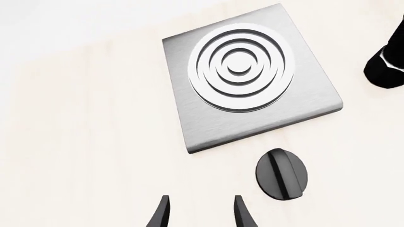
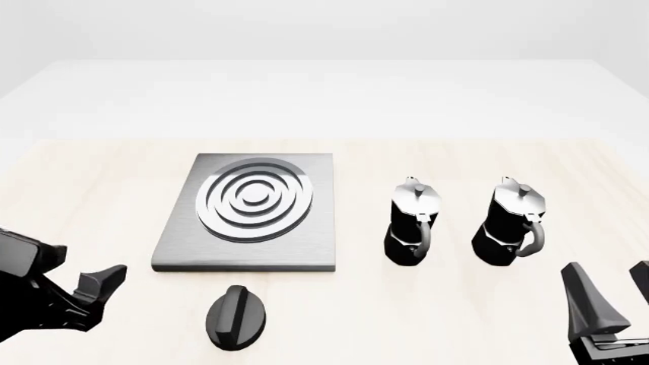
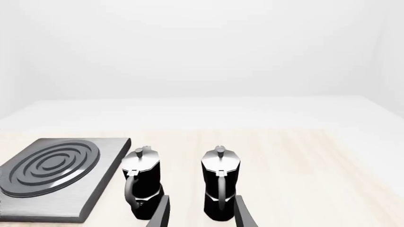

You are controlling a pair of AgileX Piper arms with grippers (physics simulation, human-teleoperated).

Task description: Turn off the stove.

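One pale wooden table (image 2: 102, 190), white surroundings.

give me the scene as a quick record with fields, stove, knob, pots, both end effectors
stove: grey slab with silver rings, flat on the table, nothing on it
knob: black knob on the table just in front of the slab, untouched
pots: two moka pots upright side by side, right of the slab
left end effector: open, holding nothing, short of the knob and to its left
right end effector: open, holding nothing, near the right pot
task state: knob not yet gripped
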